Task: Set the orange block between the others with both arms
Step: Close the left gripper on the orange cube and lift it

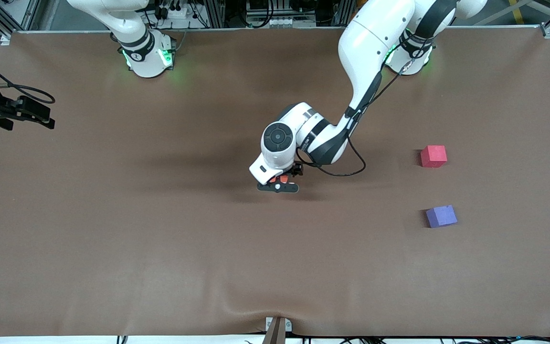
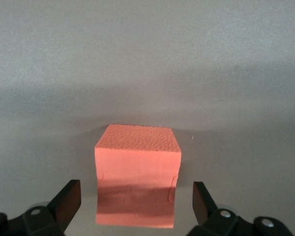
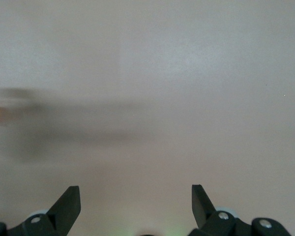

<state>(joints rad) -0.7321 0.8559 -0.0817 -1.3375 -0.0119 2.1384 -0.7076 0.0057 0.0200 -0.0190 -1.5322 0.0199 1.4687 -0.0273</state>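
The left gripper (image 2: 135, 199) stood wide-jawed around the small matte orange foam cube (image 2: 136, 172) and needed centring before closing; the right gripper (image 3: 135, 199) waited, jaws wide.

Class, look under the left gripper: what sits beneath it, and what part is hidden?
The orange block sits on the brown table between the open left gripper fingers. From the front, the gripper covers most of it.

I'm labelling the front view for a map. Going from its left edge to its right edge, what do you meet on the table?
Right gripper at the table's edge → left gripper over the orange block → pinkish-red cube → purple-blue cube.
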